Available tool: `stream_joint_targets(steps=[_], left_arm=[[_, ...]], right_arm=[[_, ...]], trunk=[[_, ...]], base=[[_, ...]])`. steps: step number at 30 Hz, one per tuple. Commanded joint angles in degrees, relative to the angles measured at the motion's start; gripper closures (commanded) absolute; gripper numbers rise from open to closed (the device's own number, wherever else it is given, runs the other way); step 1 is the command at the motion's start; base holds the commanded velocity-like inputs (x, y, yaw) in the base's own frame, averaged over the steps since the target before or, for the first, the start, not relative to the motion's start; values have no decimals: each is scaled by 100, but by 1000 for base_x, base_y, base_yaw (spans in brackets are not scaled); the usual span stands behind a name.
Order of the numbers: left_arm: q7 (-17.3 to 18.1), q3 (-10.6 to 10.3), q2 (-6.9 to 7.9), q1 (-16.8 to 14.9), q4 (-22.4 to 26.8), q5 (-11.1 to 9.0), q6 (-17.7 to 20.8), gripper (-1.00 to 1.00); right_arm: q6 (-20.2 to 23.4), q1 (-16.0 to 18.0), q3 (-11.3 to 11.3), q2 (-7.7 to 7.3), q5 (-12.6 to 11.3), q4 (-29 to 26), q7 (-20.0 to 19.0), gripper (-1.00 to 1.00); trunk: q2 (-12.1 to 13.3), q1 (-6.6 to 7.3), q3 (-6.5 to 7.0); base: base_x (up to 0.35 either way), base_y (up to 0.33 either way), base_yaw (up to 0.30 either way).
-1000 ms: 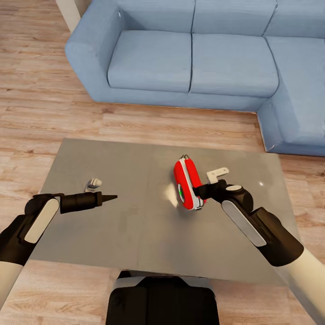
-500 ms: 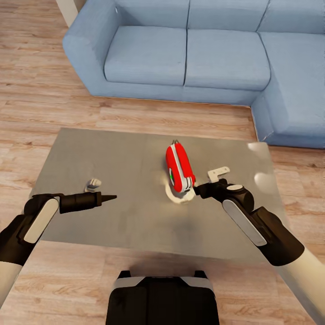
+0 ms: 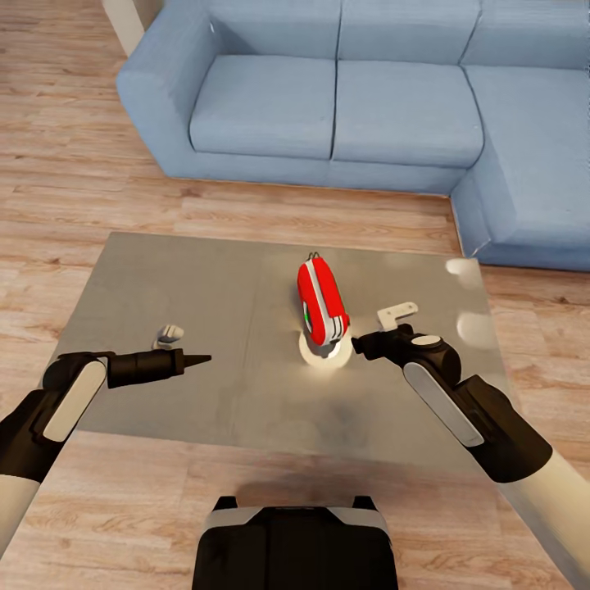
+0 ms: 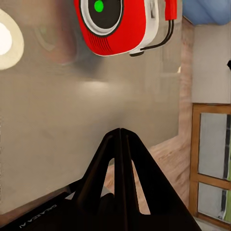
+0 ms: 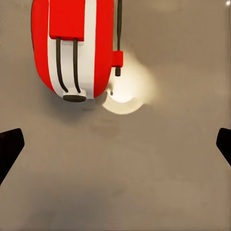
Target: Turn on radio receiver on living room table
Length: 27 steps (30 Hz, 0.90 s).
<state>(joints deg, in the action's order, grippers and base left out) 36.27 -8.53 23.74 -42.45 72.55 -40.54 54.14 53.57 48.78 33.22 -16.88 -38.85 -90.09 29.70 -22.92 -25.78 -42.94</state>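
- The living room: light wood plank floor and a blue L-shaped sofa along the far side, its corner running down the right.
- The table, low, with a glossy grey-brown top, stands between the robot and the sofa; a bright lamp reflection glares on it near the middle.
- The right arm reaches in from the near right. The right gripper sits just beside the near end of the radio, and in the right wrist view its fingertips stand far apart at the two edges, so it is released and holds nothing.
- The left arm lies over the near left of the table. The left gripper has its two fingers pressed together into one point, clenched on nothing, well apart from the radio.
- The radio receiver stands on edge near the table's middle, long axis running near to far, thin handle at the far end.
- A green light shows on its round face in the left wrist view. I judge this to mean the radio may already be on; if not, a press on that face is what remains.
- Two small objects also lie on the table: a white bracket-like piece to the right of the radio, and a small grey-white item at the left.
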Motion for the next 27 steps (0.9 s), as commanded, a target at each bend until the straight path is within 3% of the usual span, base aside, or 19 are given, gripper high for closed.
stream_joint_targets(steps=[1, 22, 27], left_arm=[[1, 0, 0, 0, -8, -2, 0, 100], [-6, 0, -1, 0, -22, 0, -10, 100], [-10, -14, -12, 0, -23, 138, -20, 100]], right_arm=[[-2, 0, 0, 0, 0, 0, 0, -100], [-83, 0, -49, -8, 0, 4, -1, -100], [-83, 0, -73, -19, 0, 3, 0, -100]], trunk=[[0, 0, 9], [0, 0, 199], [0, 0, 244]], base=[[0, 0, 0], [0, 0, 0], [0, 0, 0]])
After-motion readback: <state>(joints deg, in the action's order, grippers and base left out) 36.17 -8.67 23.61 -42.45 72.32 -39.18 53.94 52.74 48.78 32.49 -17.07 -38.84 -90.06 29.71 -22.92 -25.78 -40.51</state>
